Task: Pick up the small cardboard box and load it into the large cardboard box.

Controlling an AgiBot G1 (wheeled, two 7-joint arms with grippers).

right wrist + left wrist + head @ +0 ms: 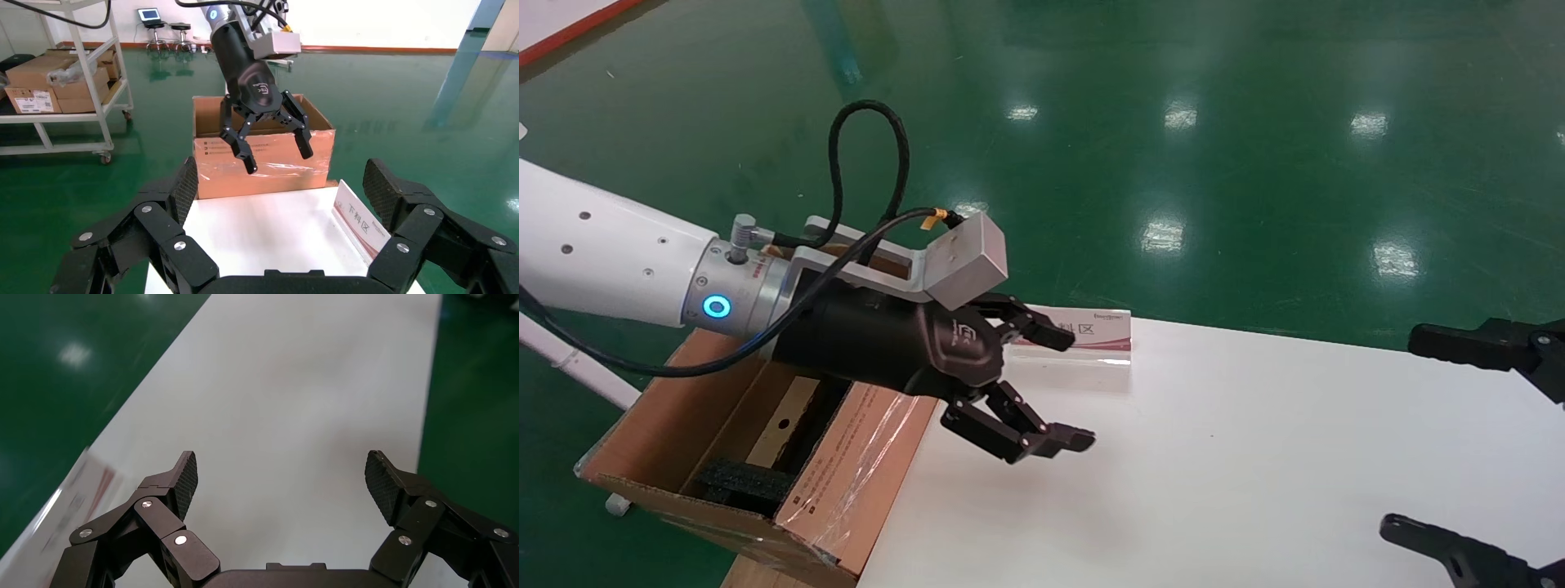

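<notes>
The large cardboard box (854, 465) stands open against the table's left end, its taped side facing the table; it also shows in the right wrist view (214, 165). Inside it lie black foam (744, 478) and a tan cardboard face with a small round hole, the small cardboard box (779, 429), mostly hidden under my left arm. My left gripper (1073, 388) is open and empty, in the air over the table's left edge just beside the large box; it also shows in its own wrist view (281, 471) and the right wrist view (278, 158). My right gripper (1406, 433) is open and empty at the table's right side (280, 184).
The white table (1214, 457) carries a small white and red sign (1103, 331) at its far edge, also seen in the right wrist view (358, 220). Green floor surrounds the table. A rack with cartons (55, 79) stands far behind the large box.
</notes>
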